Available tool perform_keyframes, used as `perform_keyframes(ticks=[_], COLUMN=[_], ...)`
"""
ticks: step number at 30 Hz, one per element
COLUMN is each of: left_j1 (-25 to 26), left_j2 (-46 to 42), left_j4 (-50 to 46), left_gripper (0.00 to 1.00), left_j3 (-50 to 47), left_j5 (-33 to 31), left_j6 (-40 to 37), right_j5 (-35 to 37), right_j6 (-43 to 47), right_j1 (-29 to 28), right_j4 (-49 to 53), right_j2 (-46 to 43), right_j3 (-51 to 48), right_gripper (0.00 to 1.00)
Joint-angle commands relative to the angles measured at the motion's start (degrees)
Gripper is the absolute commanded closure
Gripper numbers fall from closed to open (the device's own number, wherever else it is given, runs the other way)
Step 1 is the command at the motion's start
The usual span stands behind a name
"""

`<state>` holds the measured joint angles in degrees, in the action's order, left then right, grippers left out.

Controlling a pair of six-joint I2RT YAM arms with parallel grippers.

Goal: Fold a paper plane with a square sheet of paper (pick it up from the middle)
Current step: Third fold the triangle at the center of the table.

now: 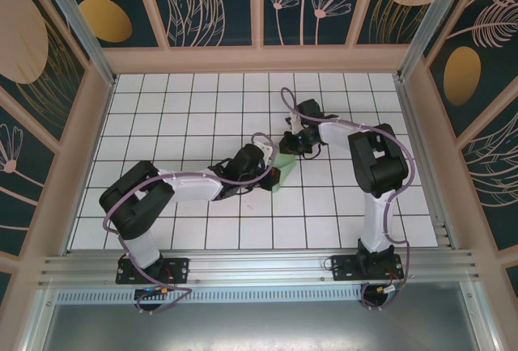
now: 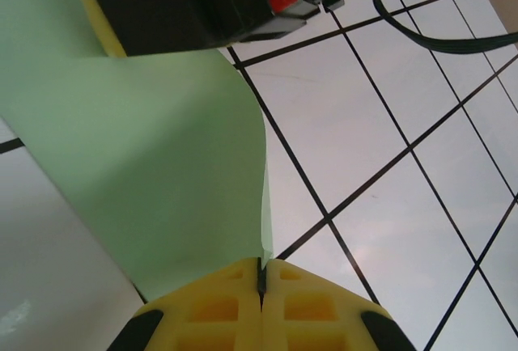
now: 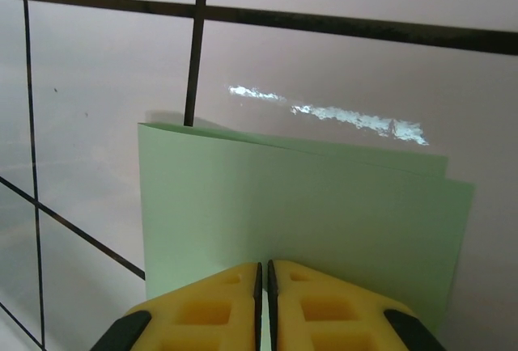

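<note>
The left gripper (image 2: 261, 267) pinches and the right gripper (image 3: 264, 268) presses on the folded paper (image 3: 299, 205), which extends ahead of their fingertips.

Green sheet (image 3: 307, 205) partly behind right claw (image 3: 264, 270)

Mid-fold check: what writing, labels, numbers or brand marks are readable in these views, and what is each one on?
No readable text in any view.
square sheet of paper: plain green, no marks.
table: black grid lines, no numbers.
wall panels: plant and disc patterns, no words.
small board by the left arm's base: coloured specks, too small to read.
</note>
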<state>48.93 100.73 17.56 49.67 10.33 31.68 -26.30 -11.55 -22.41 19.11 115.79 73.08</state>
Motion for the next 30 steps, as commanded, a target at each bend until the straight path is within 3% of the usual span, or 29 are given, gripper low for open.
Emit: perform_keyframes(ticks=[1, 20, 30], left_j1=[-1.32, -1.93, -3.72], left_j2=[1.83, 5.53, 5.79], left_j4=[-2.84, -6.75, -8.40], left_gripper=[1.00, 1.00, 1.00], left_j3=[2.98, 5.77, 5.70], left_j5=[3.06, -1.73, -0.40], left_j6=[-2.96, -4.44, -7.00], right_j5=[0.85, -0.06, 0.53], right_j6=[3.43, 3.66, 4.95], right_j1=[-0.44, -0.73, -0.88], right_j4=[3.47, 3.91, 4.70], right_j2=[1.81, 2.54, 2.89], right_j3=[1.85, 2.42, 2.46], right_gripper=[0.85, 0.84, 0.84])
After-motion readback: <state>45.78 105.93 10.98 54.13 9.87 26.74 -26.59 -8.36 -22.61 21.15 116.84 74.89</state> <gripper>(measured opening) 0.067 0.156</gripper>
